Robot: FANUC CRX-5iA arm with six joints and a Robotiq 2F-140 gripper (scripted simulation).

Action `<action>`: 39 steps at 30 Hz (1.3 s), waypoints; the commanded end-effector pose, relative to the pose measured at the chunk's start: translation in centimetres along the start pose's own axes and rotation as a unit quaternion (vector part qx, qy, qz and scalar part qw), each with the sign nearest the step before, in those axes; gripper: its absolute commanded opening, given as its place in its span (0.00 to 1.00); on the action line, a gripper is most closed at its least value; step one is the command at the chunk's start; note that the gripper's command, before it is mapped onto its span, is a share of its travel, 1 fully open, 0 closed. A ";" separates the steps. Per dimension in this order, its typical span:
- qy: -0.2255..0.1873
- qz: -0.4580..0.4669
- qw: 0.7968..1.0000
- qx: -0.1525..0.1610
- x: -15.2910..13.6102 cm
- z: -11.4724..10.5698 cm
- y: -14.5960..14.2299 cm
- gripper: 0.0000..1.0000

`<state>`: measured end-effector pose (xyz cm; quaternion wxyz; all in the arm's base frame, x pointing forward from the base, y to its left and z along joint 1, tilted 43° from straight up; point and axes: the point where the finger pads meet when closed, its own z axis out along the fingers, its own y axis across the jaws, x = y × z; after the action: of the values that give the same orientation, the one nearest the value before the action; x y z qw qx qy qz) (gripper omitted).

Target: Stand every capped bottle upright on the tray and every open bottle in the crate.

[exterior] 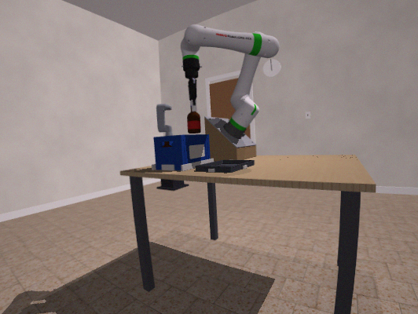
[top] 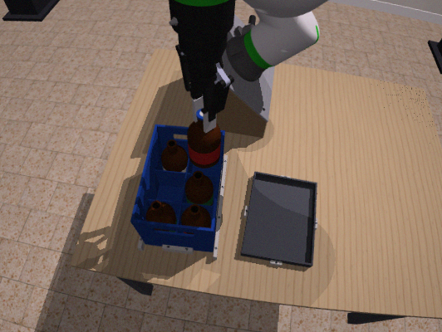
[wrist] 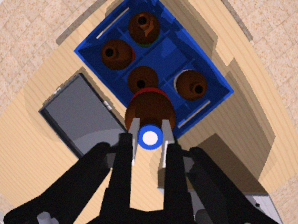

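My gripper [top: 204,116] is shut on the neck of a brown bottle with a blue cap and a red label [top: 203,143]. It holds the bottle upright in the air above the blue crate [top: 181,188]; it also shows in the side view [exterior: 193,122] and in the wrist view [wrist: 150,137]. Several open brown bottles stand in the crate's cells [top: 198,187] [wrist: 143,26]. The dark grey tray [top: 281,217] lies empty on the table to the right of the crate; it shows in the wrist view [wrist: 83,115] too.
The robot's base wedge [top: 249,95] stands behind the crate and tray. The wooden table's right half [top: 374,174] holds nothing. A grey post [exterior: 163,118] stands behind the crate in the side view.
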<state>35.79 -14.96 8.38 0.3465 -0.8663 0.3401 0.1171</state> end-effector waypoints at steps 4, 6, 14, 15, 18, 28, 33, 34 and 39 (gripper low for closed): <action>0.000 0.000 1.000 0.000 -0.6 0.0 -0.9 0.00; 0.000 0.000 1.000 0.000 -0.8 0.0 -1.3 0.00; 0.000 0.000 1.000 0.000 -1.5 0.0 -2.2 0.00; 0.000 0.000 1.000 0.000 -1.7 0.0 -2.3 0.00; 0.000 0.000 1.000 0.000 -2.2 0.0 -2.7 0.00; 0.000 0.000 1.000 0.000 -3.8 0.0 -4.0 0.00; 0.000 0.000 1.000 0.000 -4.1 0.0 -4.4 0.00; 0.000 0.000 1.000 0.000 -4.2 0.0 -4.6 0.00; 0.000 0.000 1.000 0.000 -4.7 0.0 -5.5 0.00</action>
<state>35.90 -9.89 13.09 0.3465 -0.8663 0.3401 0.1172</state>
